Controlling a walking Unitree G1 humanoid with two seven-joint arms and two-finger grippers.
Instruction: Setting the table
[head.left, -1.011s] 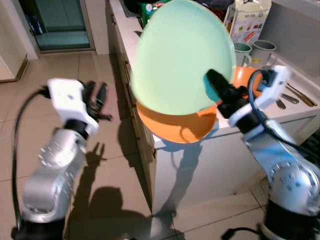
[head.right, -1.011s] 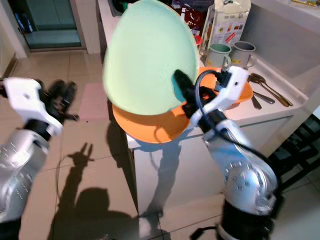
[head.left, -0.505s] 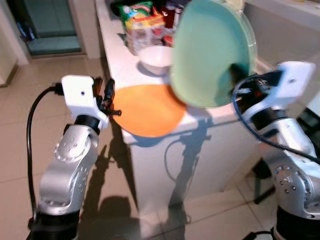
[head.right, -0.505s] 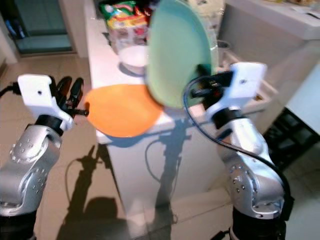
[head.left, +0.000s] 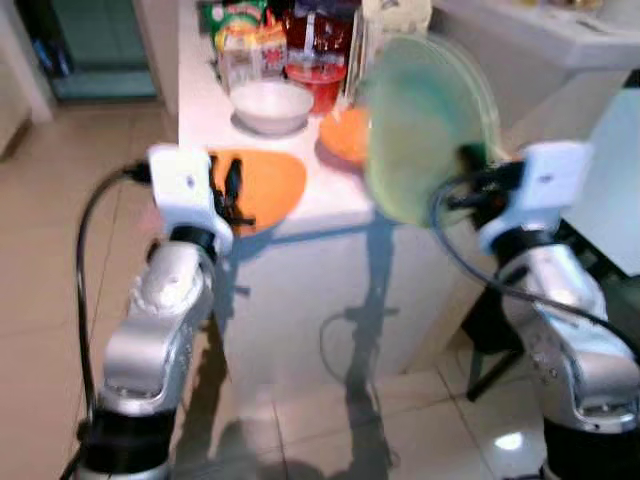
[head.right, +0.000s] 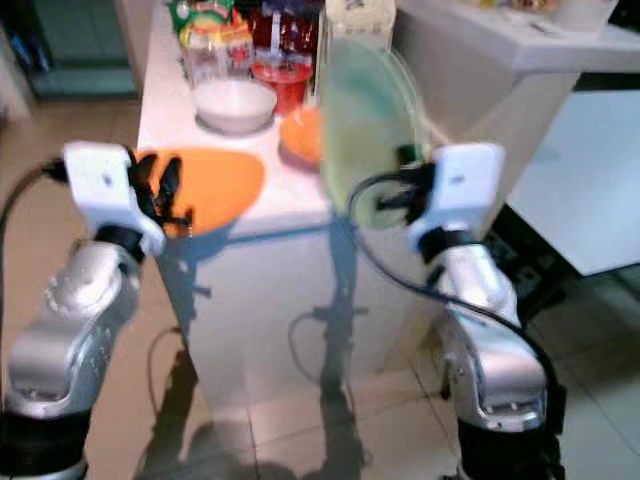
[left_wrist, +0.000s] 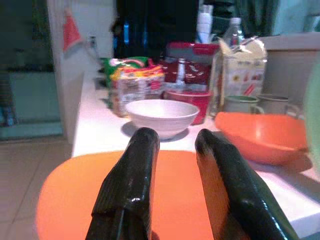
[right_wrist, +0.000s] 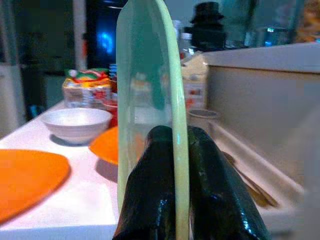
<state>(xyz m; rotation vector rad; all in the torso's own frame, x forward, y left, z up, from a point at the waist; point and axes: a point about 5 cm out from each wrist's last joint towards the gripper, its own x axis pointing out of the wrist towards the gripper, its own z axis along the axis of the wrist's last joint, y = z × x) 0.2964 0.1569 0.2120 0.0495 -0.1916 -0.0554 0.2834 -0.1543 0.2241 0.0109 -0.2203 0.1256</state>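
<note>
From our head views, our right tool is raised at 2 o'clock, pinching the upright green plate beside the counter. In our left wrist view, our left tool hovers spread over the orange plate.

No legible text on the carton (print too blurred).

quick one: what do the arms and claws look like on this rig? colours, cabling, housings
Both arms are silver metal with rounded joint segments and a dark band at the base. Each wrist carries a boxy white housing. A black cable loops from each housing back along the arm. The left claw and the right claw each have two long, glossy black fingers, rounded at the tips. No markings are readable.
</note>
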